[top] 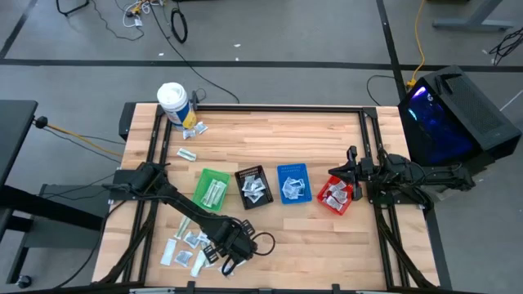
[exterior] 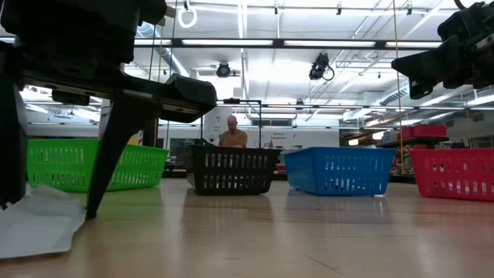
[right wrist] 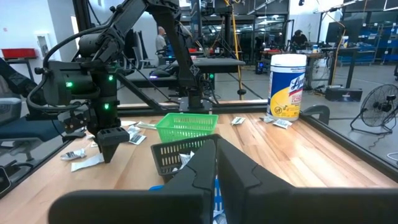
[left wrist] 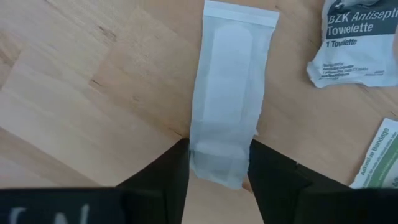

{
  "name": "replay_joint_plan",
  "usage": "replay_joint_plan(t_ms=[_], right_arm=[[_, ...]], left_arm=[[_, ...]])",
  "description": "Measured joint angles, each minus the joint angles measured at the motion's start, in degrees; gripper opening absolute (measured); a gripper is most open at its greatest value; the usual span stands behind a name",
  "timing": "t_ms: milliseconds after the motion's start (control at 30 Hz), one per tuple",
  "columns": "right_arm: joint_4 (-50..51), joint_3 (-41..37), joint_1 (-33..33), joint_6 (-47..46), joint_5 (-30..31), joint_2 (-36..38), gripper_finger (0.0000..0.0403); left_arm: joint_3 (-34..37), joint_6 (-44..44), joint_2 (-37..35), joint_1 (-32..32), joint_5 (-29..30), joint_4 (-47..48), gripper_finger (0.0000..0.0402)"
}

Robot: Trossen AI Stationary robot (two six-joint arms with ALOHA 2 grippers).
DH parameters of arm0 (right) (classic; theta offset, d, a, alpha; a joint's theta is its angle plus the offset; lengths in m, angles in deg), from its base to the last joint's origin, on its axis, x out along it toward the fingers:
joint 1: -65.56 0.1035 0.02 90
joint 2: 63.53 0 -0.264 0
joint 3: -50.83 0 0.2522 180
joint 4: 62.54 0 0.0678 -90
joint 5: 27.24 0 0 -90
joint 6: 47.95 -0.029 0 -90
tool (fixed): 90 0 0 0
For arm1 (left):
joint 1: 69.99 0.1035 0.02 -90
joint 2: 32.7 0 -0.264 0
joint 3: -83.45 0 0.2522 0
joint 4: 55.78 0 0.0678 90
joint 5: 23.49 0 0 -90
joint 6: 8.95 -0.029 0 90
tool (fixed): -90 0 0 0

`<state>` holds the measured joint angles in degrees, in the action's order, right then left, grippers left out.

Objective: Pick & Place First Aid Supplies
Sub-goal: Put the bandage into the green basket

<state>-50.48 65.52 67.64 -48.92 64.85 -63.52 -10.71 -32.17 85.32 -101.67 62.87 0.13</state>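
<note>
The first aid supplies lie scattered near the table's near-left corner [top: 184, 245], with a few more by the tub [top: 194, 129] and in the bins. My left gripper [top: 214, 253] is down among them, open. Its two fingers stand on either side of one end of a long white strip packet [left wrist: 227, 93] that lies flat on the wood. A towelette sachet [left wrist: 354, 43] and a green-printed bandage packet [left wrist: 379, 155] lie beside it. My right gripper [top: 353, 175] hovers by the red bin [top: 336, 196], its fingers shut [right wrist: 216, 162] with nothing seen between them. My left gripper comes down from above, and its fingers [left wrist: 177, 168] flank the strip packet's nearer end [left wrist: 217, 165] across its width. The packet lies flat on the table. The fingers' inner sides line up with the packet's edges; whether they touch it I cannot tell.
Green [top: 213, 189], black [top: 254, 186], blue [top: 293, 183] and red bins stand in a row across the table's middle, each holding sachets. A white tub [top: 172, 102] stands at the far-left corner. A person [exterior: 232, 133] shows in the room beyond.
</note>
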Motion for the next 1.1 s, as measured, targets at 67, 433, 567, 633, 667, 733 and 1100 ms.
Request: replay_joint_plan(t_ms=[67,433,567,633,667,733,1100], right_arm=[[0.00,0.00,0.00,0.02,0.00,0.00,0.0023],[0.00,0.00,-0.01,0.02,0.00,0.00,0.0023],[0.00,0.00,-0.02,0.00,0.00,0.00,0.0023],[0.00,-0.01,-0.01,0.01,0.00,0.00,0.0023],[0.00,0.00,-0.02,0.01,0.00,0.00,0.0023],[0.00,0.00,-0.02,0.02,0.00,0.00,0.0023],[0.00,0.00,-0.02,0.00,0.00,0.00,0.0023]], left_arm=[[0.00,0.00,0.00,-0.01,-0.01,0.00,0.0157],[0.17,1.99,-0.62,-0.09,0.70,-0.18,0.0145],[0.39,2.67,-2.97,-0.09,1.13,0.20,0.0148],[0.27,2.94,-4.65,-0.09,1.20,0.08,0.0148],[0.26,3.17,-5.35,-0.09,1.25,0.04,0.0148],[0.26,3.39,-6.70,0.02,1.29,0.16,0.0149],[0.15,6.79,-16.05,1.17,8.93,3.84,0.0149]])
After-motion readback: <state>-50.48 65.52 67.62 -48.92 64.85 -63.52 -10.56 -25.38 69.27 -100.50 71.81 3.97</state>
